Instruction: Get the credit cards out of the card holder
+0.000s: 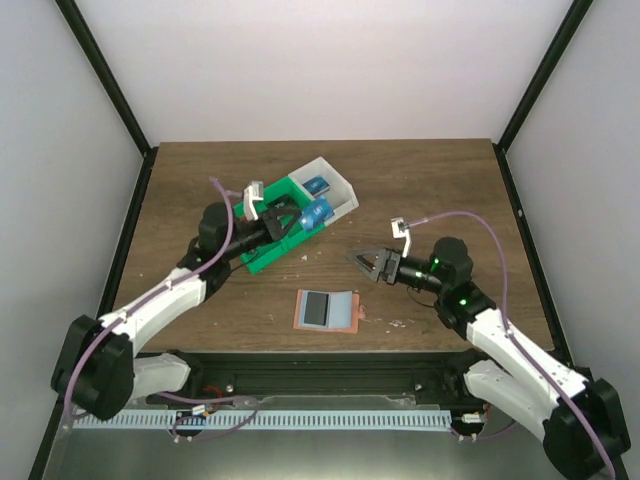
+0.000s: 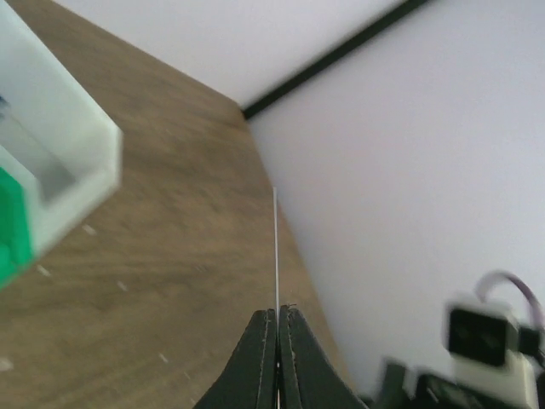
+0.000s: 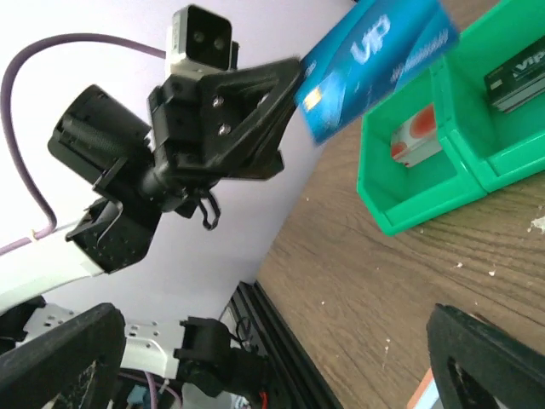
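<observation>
The salmon-brown card holder (image 1: 327, 310) lies open on the table near the front, with a grey card (image 1: 316, 308) in it. My left gripper (image 1: 298, 221) is shut on a blue credit card (image 1: 318, 213) and holds it in the air over the green-and-white bin (image 1: 262, 258). In the left wrist view the card (image 2: 276, 247) shows edge-on between the closed fingers (image 2: 262, 358). The right wrist view shows the card's blue face (image 3: 375, 60). My right gripper (image 1: 365, 262) is open and empty, above the table to the right of the holder.
The bin holds another blue card (image 1: 320, 185) in its white end, and a dark card (image 3: 519, 77) and a red-and-white block (image 3: 415, 141) in green compartments. Black frame posts stand at the table's sides.
</observation>
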You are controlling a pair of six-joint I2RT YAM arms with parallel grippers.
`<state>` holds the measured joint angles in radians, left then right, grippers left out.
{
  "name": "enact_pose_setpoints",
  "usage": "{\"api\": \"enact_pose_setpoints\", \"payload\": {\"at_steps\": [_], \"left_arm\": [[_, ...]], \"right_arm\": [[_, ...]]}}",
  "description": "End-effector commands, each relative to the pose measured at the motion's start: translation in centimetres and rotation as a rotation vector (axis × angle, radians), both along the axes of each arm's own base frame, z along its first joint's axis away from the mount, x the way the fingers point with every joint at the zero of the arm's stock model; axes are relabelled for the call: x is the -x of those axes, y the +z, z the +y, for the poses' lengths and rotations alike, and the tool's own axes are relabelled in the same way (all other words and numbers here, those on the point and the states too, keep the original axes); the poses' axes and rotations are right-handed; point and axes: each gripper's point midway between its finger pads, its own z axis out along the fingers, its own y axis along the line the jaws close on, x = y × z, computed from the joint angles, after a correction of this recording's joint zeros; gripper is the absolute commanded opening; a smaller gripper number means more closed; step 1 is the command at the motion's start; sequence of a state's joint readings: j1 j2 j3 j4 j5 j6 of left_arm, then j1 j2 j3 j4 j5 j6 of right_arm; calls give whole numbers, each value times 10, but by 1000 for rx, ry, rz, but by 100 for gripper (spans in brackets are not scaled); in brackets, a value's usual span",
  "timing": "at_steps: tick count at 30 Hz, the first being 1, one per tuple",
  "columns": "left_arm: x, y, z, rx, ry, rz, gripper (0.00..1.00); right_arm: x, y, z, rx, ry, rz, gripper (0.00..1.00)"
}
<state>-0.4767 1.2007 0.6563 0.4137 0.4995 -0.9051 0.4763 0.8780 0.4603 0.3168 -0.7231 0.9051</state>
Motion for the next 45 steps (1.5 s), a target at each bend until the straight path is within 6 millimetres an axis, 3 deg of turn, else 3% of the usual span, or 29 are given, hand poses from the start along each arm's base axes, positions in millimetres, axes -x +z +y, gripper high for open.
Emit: {"api": "enact_pose_setpoints", "payload": {"at_steps": [1, 8, 10, 14, 18, 30, 45], "left_arm": [[-58, -28, 25, -170, 197, 81, 0], [-132, -53, 20, -217, 225, 181, 0], [-158, -50, 15, -239, 243, 183, 0], [-193, -65, 15, -302, 304, 238, 0], [-216, -81, 25, -352, 403, 291, 0], [-233, -119, 15, -355, 408, 425, 0], [-252, -145, 7, -329, 424, 448, 3]], "right_arm": [[-1, -15, -16, 74, -94, 12, 100], [8, -22, -23, 117, -106, 19, 100], [9, -24, -23, 133, -103, 25, 100], [7, -25, -24, 162, -106, 15, 100], [1, -25, -22, 168, -109, 22, 100], [-8, -33, -15, 191, -90, 50, 100], [-15, -35, -17, 239, -115, 47, 100]]}}
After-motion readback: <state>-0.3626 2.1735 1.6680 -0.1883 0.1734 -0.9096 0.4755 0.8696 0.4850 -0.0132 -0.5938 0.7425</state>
